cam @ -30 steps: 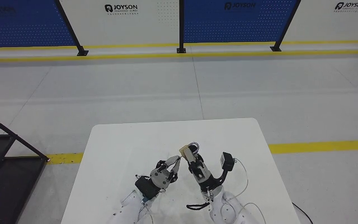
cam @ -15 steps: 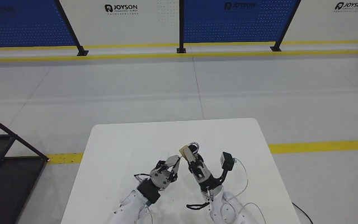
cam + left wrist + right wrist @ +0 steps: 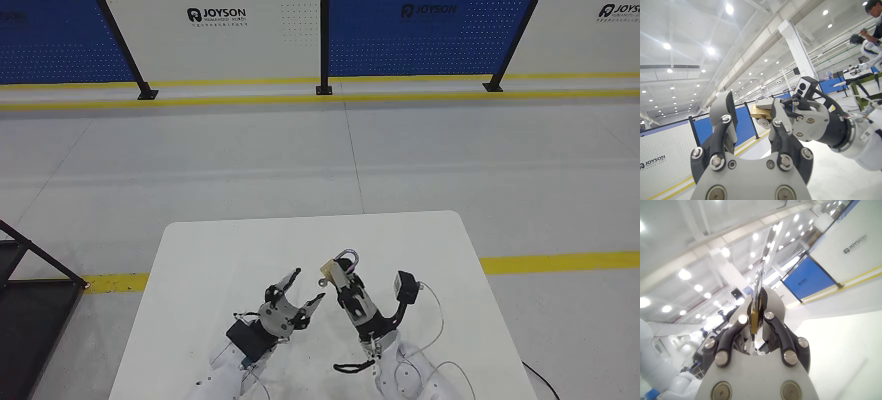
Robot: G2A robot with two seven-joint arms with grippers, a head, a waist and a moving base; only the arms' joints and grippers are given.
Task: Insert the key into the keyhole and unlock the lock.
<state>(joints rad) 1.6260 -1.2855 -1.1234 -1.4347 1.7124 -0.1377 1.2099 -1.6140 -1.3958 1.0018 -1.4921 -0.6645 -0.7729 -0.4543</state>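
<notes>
While my right pincer (image 3: 760, 297) clamps the lock (image 3: 761, 113), key (image 3: 763, 123) seated, my left pincer (image 3: 752, 104) stands apart; the turn seems done.

Brass padlock (image 3: 761, 113), silver key (image 3: 764, 123) in its keyhole, clamped in right claw (image 3: 757, 303).

A white table (image 3: 200, 260) stands on a pale grey floor (image 3: 300, 160) crossed by yellow lines (image 3: 560, 262). Blue and white partition panels (image 3: 420, 40) stand behind it, with round ceiling lights (image 3: 667, 46) overhead.
</notes>
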